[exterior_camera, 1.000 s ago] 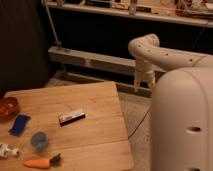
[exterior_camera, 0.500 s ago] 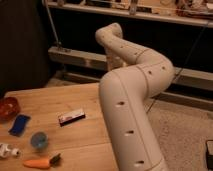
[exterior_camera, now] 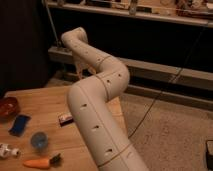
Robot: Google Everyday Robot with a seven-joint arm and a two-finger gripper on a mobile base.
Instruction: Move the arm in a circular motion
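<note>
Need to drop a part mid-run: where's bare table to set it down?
Bare wood lies along the far edge of the table, between the red bowl and the arm. The near-left corner is crowded: blue packet, blue cup, carrot. The gripper hangs beyond that far edge.

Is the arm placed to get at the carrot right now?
No: the gripper hangs by the far edge of the table, while the carrot lies open at the near edge, so the arm must swing back.
</note>
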